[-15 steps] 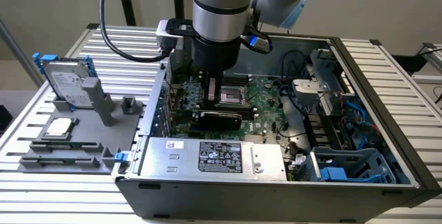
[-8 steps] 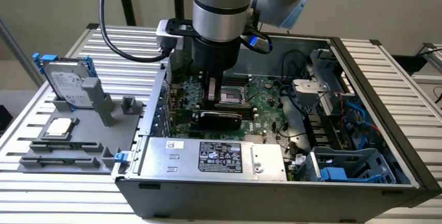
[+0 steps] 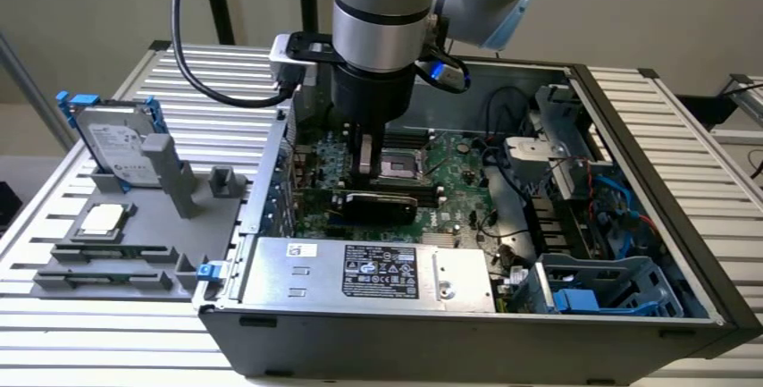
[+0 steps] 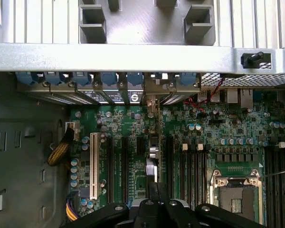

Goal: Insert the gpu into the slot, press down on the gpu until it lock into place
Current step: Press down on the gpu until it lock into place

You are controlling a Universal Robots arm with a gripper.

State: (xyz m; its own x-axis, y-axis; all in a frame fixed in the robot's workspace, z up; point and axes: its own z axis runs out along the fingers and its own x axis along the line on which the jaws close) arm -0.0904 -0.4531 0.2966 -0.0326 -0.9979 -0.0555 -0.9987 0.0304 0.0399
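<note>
The gripper (image 3: 364, 178) reached down into the open computer case (image 3: 477, 351). Its fingers were pressed together at the top edge of the gpu (image 3: 375, 208), and whether they pinched it or only bore on it could not be told. The gpu stood on edge on the green motherboard (image 3: 463, 156) at the centre of the exterior frame, just above the silver power supply (image 3: 370, 271). A hard drive (image 3: 113, 141) sat at upper left.

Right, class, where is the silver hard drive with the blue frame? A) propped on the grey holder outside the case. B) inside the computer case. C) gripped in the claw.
A: the hard drive leans on the grey holder, outside the computer case.
</note>
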